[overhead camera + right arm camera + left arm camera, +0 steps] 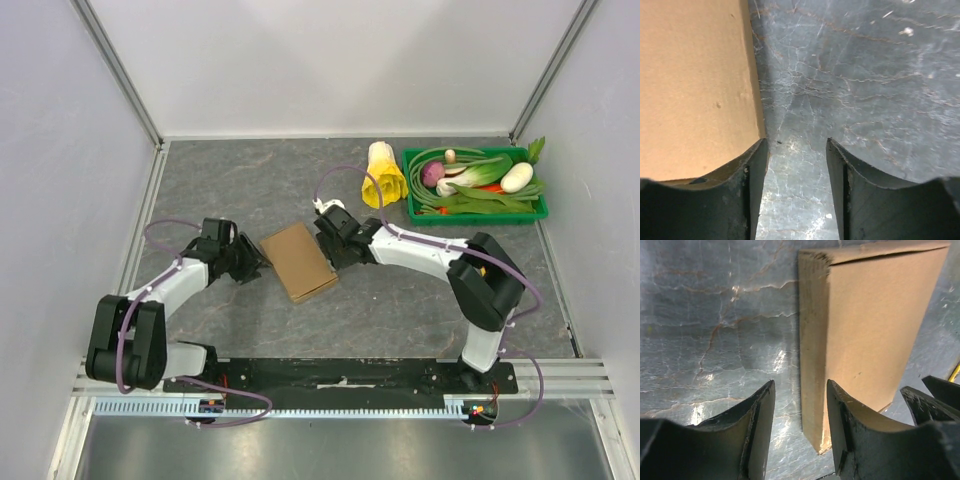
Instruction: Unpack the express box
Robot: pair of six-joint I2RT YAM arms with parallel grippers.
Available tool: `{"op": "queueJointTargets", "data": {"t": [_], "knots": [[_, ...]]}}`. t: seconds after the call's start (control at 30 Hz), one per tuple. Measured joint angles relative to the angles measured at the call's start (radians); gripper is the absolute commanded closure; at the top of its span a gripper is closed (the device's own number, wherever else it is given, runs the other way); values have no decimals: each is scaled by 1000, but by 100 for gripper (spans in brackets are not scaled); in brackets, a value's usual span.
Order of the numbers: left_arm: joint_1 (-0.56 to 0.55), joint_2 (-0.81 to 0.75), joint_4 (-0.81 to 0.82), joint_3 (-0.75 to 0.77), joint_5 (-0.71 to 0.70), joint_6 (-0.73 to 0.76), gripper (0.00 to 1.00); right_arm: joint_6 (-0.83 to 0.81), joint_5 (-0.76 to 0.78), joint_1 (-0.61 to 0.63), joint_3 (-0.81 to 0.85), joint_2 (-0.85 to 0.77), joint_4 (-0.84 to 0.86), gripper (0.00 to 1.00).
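- Top external: the box (298, 262) lies flat and closed between both grippers.
- Left gripper (800, 385): jaws apart, clamping nothing, one finger over the box's edge.
- Right gripper (796, 142): jaws apart over bare table (865, 75), box beside one finger.

There is one brown cardboard box (298, 261), two robot arms, a left arm (170, 285) and a right arm (420, 250), one green tray (480, 216), one yellow leafy vegetable (383, 176) outside it, and inside it one purple round vegetable (432, 174), one white vegetable (516, 177), and long greens (480, 197) too mixed up to count.
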Motion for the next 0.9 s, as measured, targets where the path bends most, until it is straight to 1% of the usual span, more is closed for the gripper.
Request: {"op": "queueJointTargets", "data": {"t": [0.03,0.1,0.13,0.17,0.2,0.23,0.37,0.47,0.5,0.57,0.67,0.9], "knots": [[0,-3,-4,11,-7,2,48,8,14,5,0,-21,-7,36],[0,-19,-8,21,-24,5,46,24,50,5,3,-60,-17,32],[0,-29,-10,22,-29,5,45,29,64,3,8,-74,-22,27],[0,-41,-14,22,-37,6,39,31,74,0,19,-82,-27,26],[0,-51,-15,21,-40,6,36,31,77,-2,35,-84,-28,24],[0,-60,-12,20,-40,7,34,27,72,-5,53,-84,-26,23],[0,-77,21,1,-17,8,33,-44,-21,-8,120,-48,-5,23],[0,-61,61,-26,23,8,33,-94,-109,-7,159,16,25,30],[0,-53,69,-32,32,8,33,-104,-130,-6,160,34,31,36],[0,-34,84,-45,45,7,33,-120,-166,-5,160,74,34,44],[0,-19,101,-52,65,7,33,-122,-194,-5,155,110,40,52],[0,-2,160,-56,102,6,32,-108,-219,-8,117,107,105,55]]}}
